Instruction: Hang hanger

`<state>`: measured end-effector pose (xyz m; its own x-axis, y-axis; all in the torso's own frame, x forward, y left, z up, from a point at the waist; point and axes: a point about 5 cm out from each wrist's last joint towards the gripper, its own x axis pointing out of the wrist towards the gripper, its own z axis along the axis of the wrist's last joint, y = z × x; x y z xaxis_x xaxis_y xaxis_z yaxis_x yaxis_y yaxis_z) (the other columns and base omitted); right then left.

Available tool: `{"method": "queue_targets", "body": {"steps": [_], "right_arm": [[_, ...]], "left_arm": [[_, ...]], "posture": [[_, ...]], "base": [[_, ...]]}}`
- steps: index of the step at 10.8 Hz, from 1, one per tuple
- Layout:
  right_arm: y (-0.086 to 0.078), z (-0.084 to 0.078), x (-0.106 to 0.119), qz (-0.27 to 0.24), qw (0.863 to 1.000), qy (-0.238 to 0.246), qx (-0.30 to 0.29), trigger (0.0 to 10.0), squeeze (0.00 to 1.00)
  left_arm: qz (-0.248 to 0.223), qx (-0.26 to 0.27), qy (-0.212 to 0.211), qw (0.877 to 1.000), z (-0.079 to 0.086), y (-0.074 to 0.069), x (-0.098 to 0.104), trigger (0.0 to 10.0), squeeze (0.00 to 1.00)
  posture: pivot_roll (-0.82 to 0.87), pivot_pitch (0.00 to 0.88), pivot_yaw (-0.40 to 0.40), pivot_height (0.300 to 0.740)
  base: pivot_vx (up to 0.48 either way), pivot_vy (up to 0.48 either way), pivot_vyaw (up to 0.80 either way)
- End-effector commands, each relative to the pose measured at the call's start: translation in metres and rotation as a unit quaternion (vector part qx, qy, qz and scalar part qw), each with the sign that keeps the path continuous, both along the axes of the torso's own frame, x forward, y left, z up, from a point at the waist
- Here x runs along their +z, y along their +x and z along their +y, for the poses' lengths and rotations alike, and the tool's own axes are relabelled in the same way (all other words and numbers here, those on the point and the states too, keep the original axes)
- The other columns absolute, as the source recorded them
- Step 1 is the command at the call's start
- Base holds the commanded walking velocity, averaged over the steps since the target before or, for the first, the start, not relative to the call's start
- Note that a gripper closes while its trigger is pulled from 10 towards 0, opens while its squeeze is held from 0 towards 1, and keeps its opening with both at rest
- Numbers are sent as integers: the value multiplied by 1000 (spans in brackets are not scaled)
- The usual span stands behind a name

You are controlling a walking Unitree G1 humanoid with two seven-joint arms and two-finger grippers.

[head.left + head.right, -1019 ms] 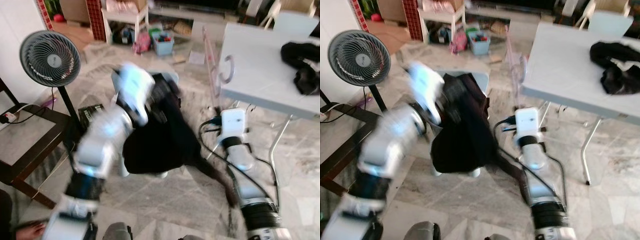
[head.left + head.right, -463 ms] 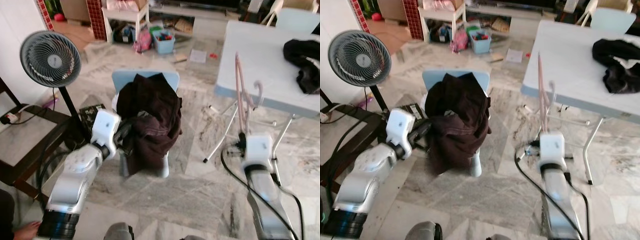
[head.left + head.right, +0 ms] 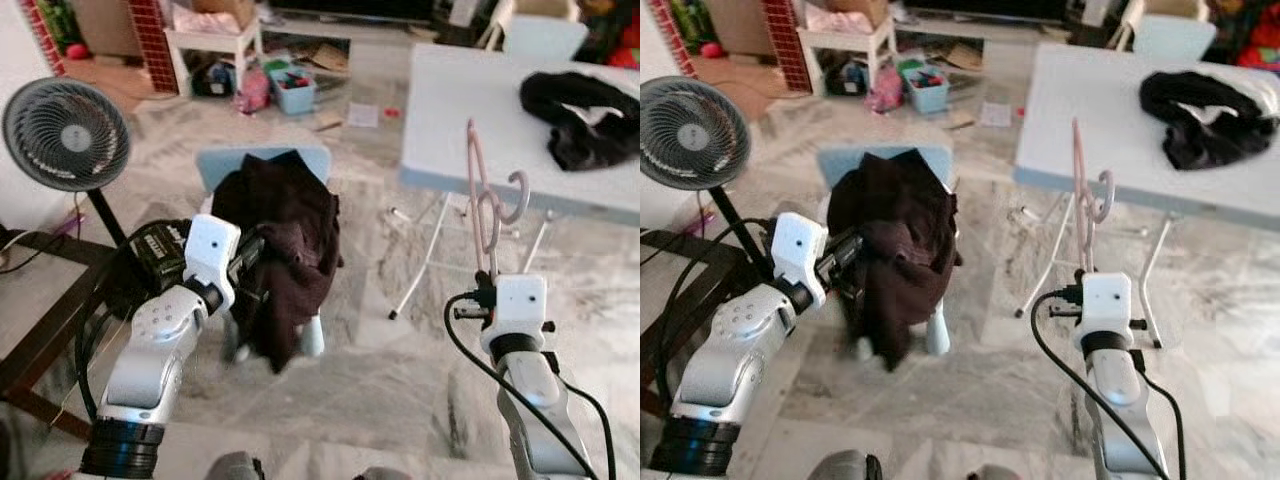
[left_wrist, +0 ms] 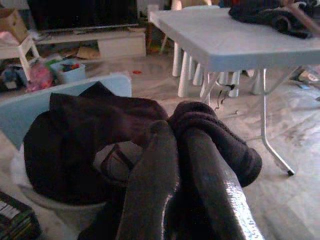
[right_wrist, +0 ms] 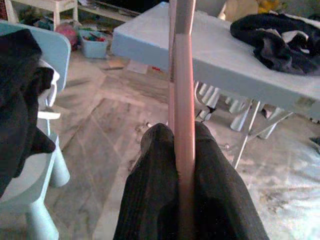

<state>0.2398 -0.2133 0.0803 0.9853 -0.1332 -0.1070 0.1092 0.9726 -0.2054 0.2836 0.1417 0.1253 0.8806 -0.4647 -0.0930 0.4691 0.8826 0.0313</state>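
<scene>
Left gripper (image 3: 262,268) fingertips buried in dark garment (image 3: 285,240); chair (image 3: 262,165) seat hidden beneath it; hanger (image 5: 181,75) top cut off in right wrist view

Even daylight, head views sharp; wrist views dimmer, softer.

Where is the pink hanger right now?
The pink hanger stands upright in the right gripper, pinched between its black fingers, on the robot's right, in front of the white table.
</scene>
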Motion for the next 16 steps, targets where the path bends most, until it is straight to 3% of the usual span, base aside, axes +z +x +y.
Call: {"method": "queue_targets", "body": {"steps": [1,9,16], "right_arm": [[2,-1,6,-11,1000,4,1,10000,0],[14,10,13,-21,1000,0,19,10000,0],[21,20,20,-40,997,-31,57,10000,0]], "left_arm": [[-27,0,-5,1000,0,2,12,10000,0],[-29,10,-11,999,4,9,16,10000,0],[-25,17,-10,1000,4,9,14,10000,0]], "posture": [[-56,0,-24,740],[-50,0,-31,740],[-48,0,-37,740]], "base": [[0,0,0],[0,-302,0],[0,-324,0]]}}
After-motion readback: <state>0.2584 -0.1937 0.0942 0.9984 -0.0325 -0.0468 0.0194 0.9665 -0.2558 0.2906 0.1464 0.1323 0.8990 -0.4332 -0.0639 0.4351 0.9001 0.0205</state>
